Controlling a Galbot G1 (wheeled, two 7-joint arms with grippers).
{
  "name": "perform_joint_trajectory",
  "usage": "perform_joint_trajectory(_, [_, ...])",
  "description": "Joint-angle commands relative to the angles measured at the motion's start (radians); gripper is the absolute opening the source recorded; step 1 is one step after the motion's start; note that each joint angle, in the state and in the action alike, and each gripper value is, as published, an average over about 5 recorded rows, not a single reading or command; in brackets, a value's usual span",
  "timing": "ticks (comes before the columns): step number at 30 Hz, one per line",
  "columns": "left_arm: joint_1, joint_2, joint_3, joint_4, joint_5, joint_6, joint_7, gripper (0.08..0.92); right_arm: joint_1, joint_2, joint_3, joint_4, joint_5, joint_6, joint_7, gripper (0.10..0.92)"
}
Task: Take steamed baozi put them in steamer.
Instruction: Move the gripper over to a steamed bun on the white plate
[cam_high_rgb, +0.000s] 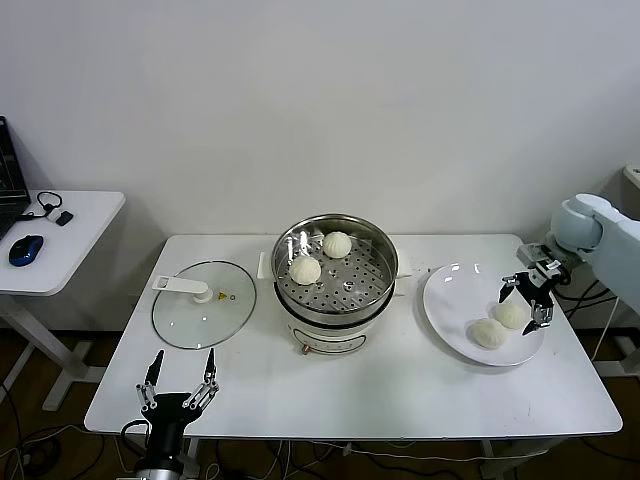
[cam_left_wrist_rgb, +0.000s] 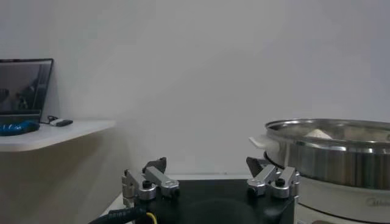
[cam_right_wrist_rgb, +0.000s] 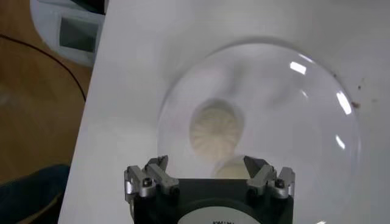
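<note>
The steel steamer (cam_high_rgb: 336, 262) sits mid-table on its white pot body and holds two cream-white baozi, one nearer the lid (cam_high_rgb: 306, 269) and one toward the back (cam_high_rgb: 337, 243). Two more baozi lie on the white plate (cam_high_rgb: 455, 295) at the right: one (cam_high_rgb: 488, 333) near the front, one (cam_high_rgb: 511, 314) just beneath my right gripper (cam_high_rgb: 527, 300). That gripper is open and hovers straddling this bun. In the right wrist view the farther bun (cam_right_wrist_rgb: 216, 128) is whole and the near one (cam_right_wrist_rgb: 234, 168) peeks between the open fingers (cam_right_wrist_rgb: 207, 167). My left gripper (cam_high_rgb: 180, 378) is open and parked at the table's front left corner.
A flat glass lid (cam_high_rgb: 204, 303) with a white handle lies left of the steamer. A side table (cam_high_rgb: 60, 240) at far left carries a blue mouse (cam_high_rgb: 25, 249). The steamer rim shows in the left wrist view (cam_left_wrist_rgb: 329, 137).
</note>
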Motion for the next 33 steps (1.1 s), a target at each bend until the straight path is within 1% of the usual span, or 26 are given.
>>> perform_joint_trajectory(1, [0.000,0.000,-0.002,0.003,-0.002,0.001,0.000,0.823,-0.083,0.081,0.059,-0.097,-0.042,-0.038,0.015,0.823])
perform_joint_trajectory(13, [-0.002,0.002,-0.010,0.016,-0.012,0.001,0.002,0.823,-0.100,0.142,0.061,-0.134,-0.012,-0.075,0.033,0.823])
perform_joint_trajectory(33, [-0.009,0.003,-0.014,0.022,-0.021,0.002,0.003,0.823,-0.126,0.164,0.106,-0.176,-0.091,-0.040,0.031,0.823])
